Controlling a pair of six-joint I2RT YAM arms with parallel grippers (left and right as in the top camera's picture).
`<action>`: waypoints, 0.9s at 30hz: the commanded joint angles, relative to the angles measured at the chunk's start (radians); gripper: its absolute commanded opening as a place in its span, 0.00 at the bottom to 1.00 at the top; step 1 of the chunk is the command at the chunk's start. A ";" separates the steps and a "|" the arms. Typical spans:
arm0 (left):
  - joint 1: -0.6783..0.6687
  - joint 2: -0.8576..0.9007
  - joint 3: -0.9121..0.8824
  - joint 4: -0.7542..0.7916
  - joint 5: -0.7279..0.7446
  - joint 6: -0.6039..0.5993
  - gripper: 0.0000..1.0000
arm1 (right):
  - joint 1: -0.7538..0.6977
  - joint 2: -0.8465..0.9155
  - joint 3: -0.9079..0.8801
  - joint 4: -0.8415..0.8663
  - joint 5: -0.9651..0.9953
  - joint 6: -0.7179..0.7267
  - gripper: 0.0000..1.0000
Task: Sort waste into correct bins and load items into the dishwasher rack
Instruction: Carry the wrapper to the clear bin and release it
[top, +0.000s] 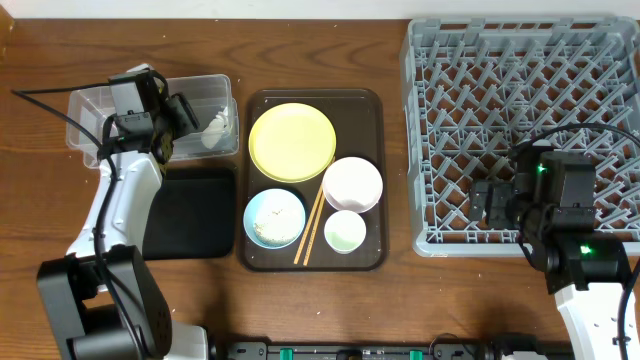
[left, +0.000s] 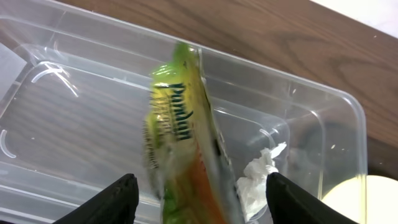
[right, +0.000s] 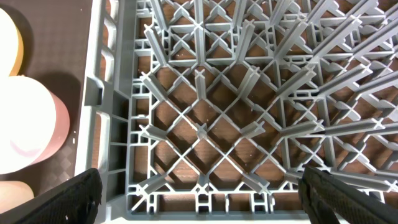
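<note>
**Wrapper over the clear tub, dishes waiting on the tray**

The grey dishwasher rack (top: 415, 150) fills the right side of the table. The right gripper (right: 200, 180) hovers over its near-left corner with fingers (right: 74, 199) set wide apart and nothing between them but lattice and pegs.

At centre lies the brown serving tray (top: 362, 115), which carries all the tableware. The clear tub (top: 88, 108) sits at the far left. The black tray (top: 190, 212) lies just in front of it, beside the serving tray.

On the serving tray the yellow plate (top: 291, 142) is at the back. The white bowl (top: 352, 184) is right of centre and the light blue bowl (top: 274, 217) is at the front left. The small pale cup (top: 345, 231) stands front right. The wooden chopsticks (top: 310, 228) lie slanted between the blue bowl and the cup.

The left gripper (left: 200, 186) is poised above the tub, its fingers spread. The yellow-green snack wrapper (left: 186, 149) appears blurred between them, clear of both, over the tub's interior. A crumpled white tissue (left: 261, 175) lies in the tub's right end. The rice scraps (top: 270, 229) sit inside the light blue bowl.
</note>
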 joint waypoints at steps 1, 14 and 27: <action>0.003 -0.061 0.010 -0.002 -0.008 -0.014 0.68 | -0.008 -0.002 0.021 -0.002 0.000 0.006 0.99; -0.032 -0.106 0.009 -0.159 0.144 -0.014 0.60 | -0.008 -0.002 0.021 0.001 0.001 0.006 0.99; -0.325 -0.175 0.009 -0.516 0.153 -0.011 0.64 | -0.008 -0.002 0.021 -0.002 0.000 0.006 0.99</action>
